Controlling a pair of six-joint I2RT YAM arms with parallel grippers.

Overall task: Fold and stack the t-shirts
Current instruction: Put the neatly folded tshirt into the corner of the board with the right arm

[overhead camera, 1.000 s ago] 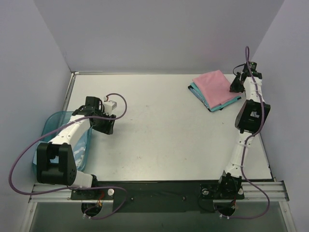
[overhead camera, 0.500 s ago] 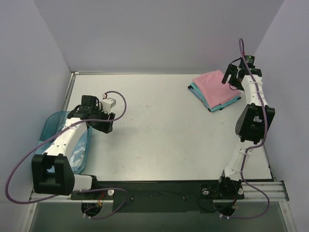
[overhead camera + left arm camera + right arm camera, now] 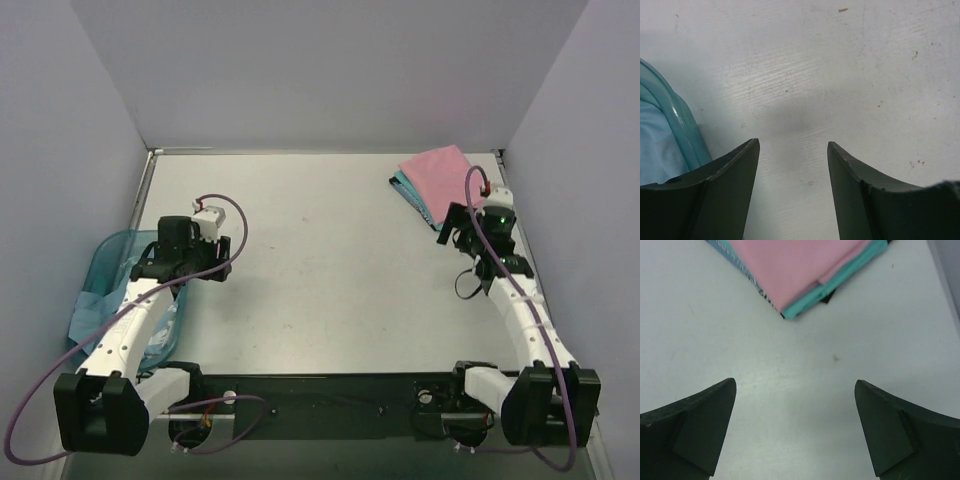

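A folded light pink t-shirt (image 3: 437,172) lies on a folded teal green one (image 3: 408,187) at the table's back right. In the right wrist view the pink shirt (image 3: 790,265) tops the teal edge (image 3: 845,280). My right gripper (image 3: 458,228) hovers just in front of this stack, open and empty (image 3: 795,381). A pale blue t-shirt (image 3: 90,305) lies crumpled in the basket at the left and shows in the left wrist view (image 3: 655,145). My left gripper (image 3: 185,262) hangs over bare table beside the basket, open with nothing between its fingers (image 3: 793,142).
The translucent blue plastic basket (image 3: 110,248) sits at the table's left edge, its rim (image 3: 685,130) just left of my left fingers. Grey walls close in the back and both sides. A dark rail with the arm bases runs along the near edge.
My right gripper opened, let go at the pink shirt and drew back toward the near side. My left arm rose a little.
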